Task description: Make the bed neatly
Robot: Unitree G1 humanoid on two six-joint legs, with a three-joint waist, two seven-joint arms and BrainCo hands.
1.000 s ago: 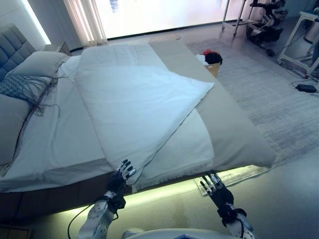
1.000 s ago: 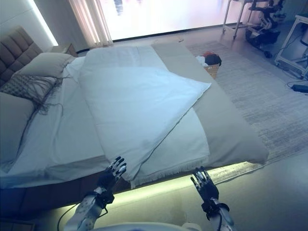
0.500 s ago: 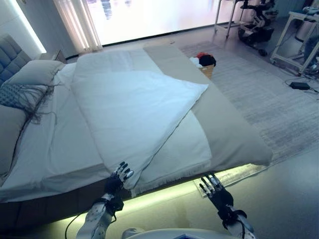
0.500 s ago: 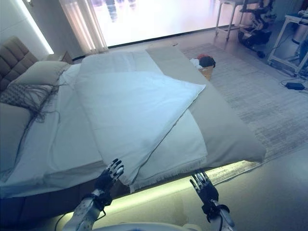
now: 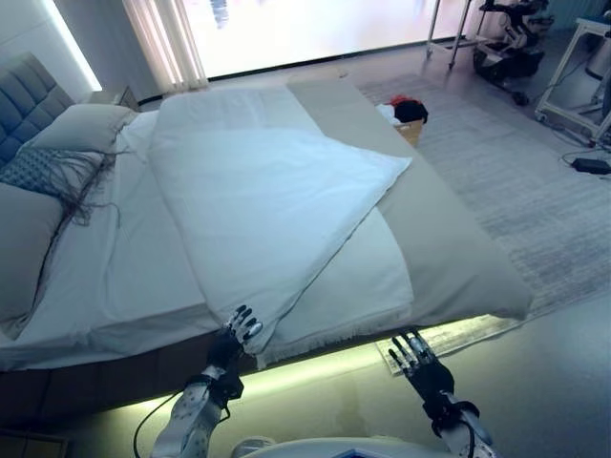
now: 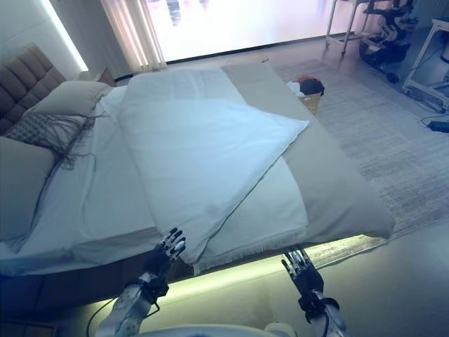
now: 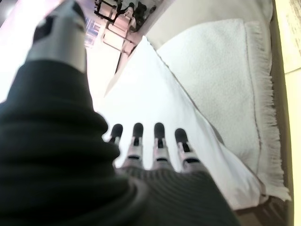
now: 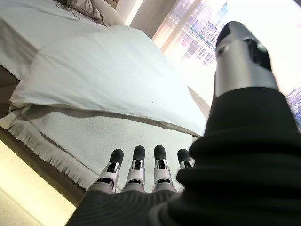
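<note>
The bed (image 5: 477, 286) stands before the robot with its white duvet (image 5: 258, 200) folded back on itself, one corner pointing toward the foot-side edge and the lowest fold hanging at the near edge. Under it lie a white fringed blanket (image 5: 363, 286), its fringe along the near edge, and a beige cover (image 5: 449, 248) running down the foot end. Pillows (image 5: 76, 124) and a dark tasselled throw (image 5: 48, 172) sit at the head end by the padded headboard (image 5: 24, 91).

The left hand (image 5: 236, 336) is raised at the near edge, its fingers (image 7: 159, 141) straight and spread, their tips just at the duvet's hanging fold; whether they touch the cloth cannot be told. The right hand (image 5: 417, 361) hovers below the near edge, near the foot-end corner, fingers (image 8: 136, 165) straight and apart, holding nothing (the fringe lies just ahead of it).

Against half a second ago the whole scene sits a little higher and further right in the head views, so the camera has shifted; the duvet's fold and both hands keep the same places relative to the bed.

A basket (image 5: 406, 119) of clothes stands on the rug (image 5: 516, 181) beyond the foot end.
</note>
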